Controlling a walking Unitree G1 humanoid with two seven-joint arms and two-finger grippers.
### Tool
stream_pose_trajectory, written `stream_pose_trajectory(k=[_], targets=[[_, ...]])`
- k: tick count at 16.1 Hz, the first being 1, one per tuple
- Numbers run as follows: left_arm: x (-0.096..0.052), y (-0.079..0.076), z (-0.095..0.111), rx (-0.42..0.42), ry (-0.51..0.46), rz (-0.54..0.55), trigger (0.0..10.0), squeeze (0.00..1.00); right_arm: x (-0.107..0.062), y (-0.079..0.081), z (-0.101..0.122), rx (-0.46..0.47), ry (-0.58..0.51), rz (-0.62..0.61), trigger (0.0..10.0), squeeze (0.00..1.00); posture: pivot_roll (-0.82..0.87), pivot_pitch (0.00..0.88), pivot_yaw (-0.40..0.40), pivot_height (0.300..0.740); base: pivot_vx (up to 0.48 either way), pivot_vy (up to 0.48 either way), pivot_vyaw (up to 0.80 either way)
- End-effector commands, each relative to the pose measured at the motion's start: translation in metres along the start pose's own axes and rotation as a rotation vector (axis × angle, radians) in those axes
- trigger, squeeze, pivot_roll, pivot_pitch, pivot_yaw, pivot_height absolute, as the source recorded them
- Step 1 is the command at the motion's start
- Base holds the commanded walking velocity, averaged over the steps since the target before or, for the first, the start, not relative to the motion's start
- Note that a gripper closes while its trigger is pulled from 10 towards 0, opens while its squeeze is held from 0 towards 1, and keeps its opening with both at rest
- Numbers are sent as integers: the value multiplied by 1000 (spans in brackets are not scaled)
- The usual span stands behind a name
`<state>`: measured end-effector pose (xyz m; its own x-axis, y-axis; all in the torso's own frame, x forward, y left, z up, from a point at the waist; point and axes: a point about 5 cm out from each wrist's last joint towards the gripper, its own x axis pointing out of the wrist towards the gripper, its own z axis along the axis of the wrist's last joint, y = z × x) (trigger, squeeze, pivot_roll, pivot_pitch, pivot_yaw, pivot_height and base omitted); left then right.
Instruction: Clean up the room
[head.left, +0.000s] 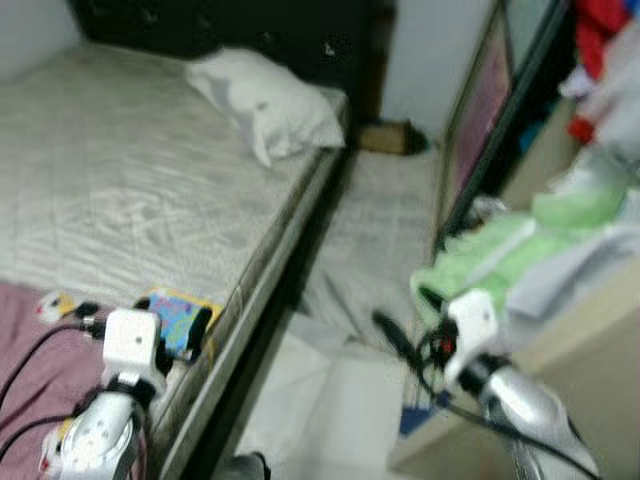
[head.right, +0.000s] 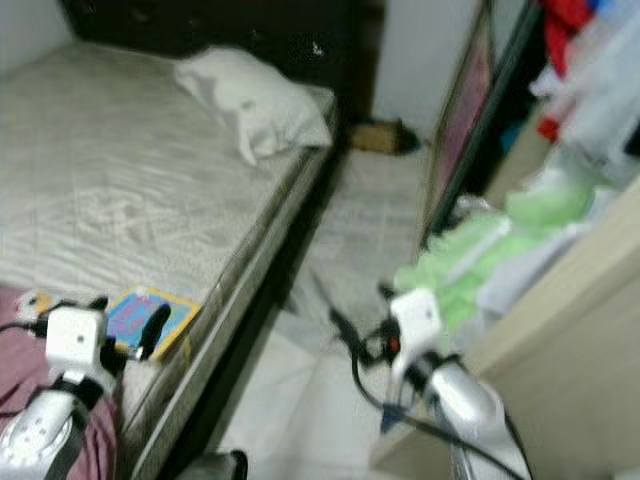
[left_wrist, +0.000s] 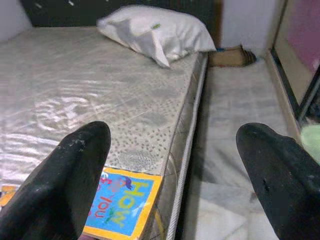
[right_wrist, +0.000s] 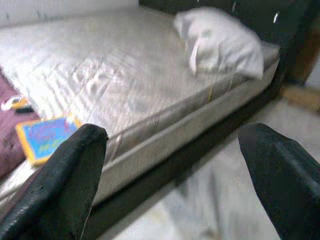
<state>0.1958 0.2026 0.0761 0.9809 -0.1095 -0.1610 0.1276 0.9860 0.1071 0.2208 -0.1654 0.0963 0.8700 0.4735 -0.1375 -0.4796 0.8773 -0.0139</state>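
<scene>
Where the bed (head.left: 140, 180) takes up the robot's left side, its bare quilted mattress runs back to a dark headboard (head.left: 250, 30), and a maroon blanket (head.left: 30, 350) covers the near corner. A strip of pale tiled floor (head.left: 380, 230) runs beside the bed toward the far wall, with a sliding wardrobe door (head.left: 480, 130) along its right edge. On the robot's right a light wooden shelf unit (head.left: 580, 340) carries a heap of clothes, among them a light green garment (head.left: 490, 255) hanging over the edge and something red (head.left: 595, 45) higher up. A white pillow (head.left: 265, 100) lies at the head of the bed, close to the edge that faces the floor. A brown cardboard box (head.left: 385, 137) sits on the floor by the far wall, just past the bed's corner. A colourful children's book (left_wrist: 122, 202) with a yellow border lies flat on the mattress near the bed's edge, next to the blanket. A small white and yellow printed pattern, too blurred to name, shows on the blanket. The left gripper (left_wrist: 175, 180) hovers above the book with its black fingers spread wide apart and nothing between them. The right gripper (right_wrist: 180, 185) hangs over the floor beside the bed, fingers likewise wide apart.
</scene>
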Motion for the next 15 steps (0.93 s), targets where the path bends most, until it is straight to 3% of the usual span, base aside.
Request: stream_pose_trajectory(k=[1, 5, 15], targets=[[0, -4, 0, 1, -1, -9, 10000, 0, -1, -9, 4, -24, -11, -63, 10000, 0, -22, 58, -54, 740, 0, 0, 800], [4, -4, 0, -2, -5, 7, 10000, 0, 16, -5, 18, -38, -78, -84, 10000, 0, -22, 48, -55, 740, 0, 0, 800], [3, -2, 0, 7, -4, 25, 10000, 0, 20, -4, 18, -41, -90, -96, 10000, 0, -20, 56, -48, 740, 0, 0, 800]])
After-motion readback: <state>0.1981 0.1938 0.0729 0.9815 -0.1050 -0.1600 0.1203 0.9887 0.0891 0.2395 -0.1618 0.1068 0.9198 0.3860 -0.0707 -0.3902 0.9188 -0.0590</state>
